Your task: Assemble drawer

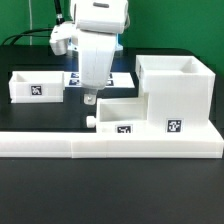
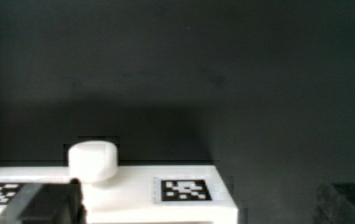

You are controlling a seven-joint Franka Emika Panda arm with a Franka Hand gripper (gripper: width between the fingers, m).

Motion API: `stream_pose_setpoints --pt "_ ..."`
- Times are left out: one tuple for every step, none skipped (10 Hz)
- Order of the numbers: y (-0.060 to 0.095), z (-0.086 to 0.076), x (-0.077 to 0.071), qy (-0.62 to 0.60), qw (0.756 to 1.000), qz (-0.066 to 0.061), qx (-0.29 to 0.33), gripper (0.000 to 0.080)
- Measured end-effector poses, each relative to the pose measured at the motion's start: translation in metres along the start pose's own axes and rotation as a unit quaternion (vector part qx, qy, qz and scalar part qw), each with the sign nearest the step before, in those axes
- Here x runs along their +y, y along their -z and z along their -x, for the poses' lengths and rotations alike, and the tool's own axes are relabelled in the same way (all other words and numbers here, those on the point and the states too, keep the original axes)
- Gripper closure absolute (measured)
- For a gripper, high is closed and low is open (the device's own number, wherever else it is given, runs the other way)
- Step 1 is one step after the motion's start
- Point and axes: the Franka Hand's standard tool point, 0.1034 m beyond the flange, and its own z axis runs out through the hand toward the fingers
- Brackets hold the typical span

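Note:
The large cubic white housing stands at the exterior view's right, with a tag on its front. One knobbed tray lies against the housing's left side, its knob pointing to the exterior view's left. A second tray lies apart at the far left. My gripper hangs just above the knob of the middle tray, open and empty. In the wrist view the knob and a tagged white face of the tray sit between my dark fingers.
A long low white border rail runs across the middle of the black table, in front of the trays. The marker board lies behind my gripper, mostly hidden by the arm. Bare black table lies between the two trays.

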Motion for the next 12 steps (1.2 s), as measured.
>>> stream_pose_setpoints --pt "-0.004 0.005 -0.001 0.018 1.0 -0.003 0.013 0.015" --pt "-0.014 0.012 -0.002 0.02 0.999 -0.01 0.04 0.015" --pt "-0.018 0.015 0.003 0.021 0.998 -0.009 0.063 0.015" --pt "-0.021 0.017 0.005 0.022 0.996 -0.015 0.082 0.015" --pt "-0.024 0.021 0.01 0.023 0.995 -0.019 0.099 0.015" --pt "-0.027 0.024 0.012 0.019 0.991 -0.027 0.133 0.015" --pt "-0.03 0.026 0.016 0.014 0.988 -0.028 0.148 0.015" --pt "-0.035 0.024 0.014 0.01 0.985 -0.036 0.168 0.015" --pt "-0.038 0.016 0.013 -0.006 0.984 -0.044 0.17 0.015" --pt "-0.036 0.003 0.013 -0.009 0.984 -0.047 0.172 0.015" --pt "-0.035 -0.008 0.014 -0.017 0.984 -0.051 0.172 0.015" --pt "-0.033 -0.02 0.014 -0.025 0.983 -0.054 0.172 0.015"
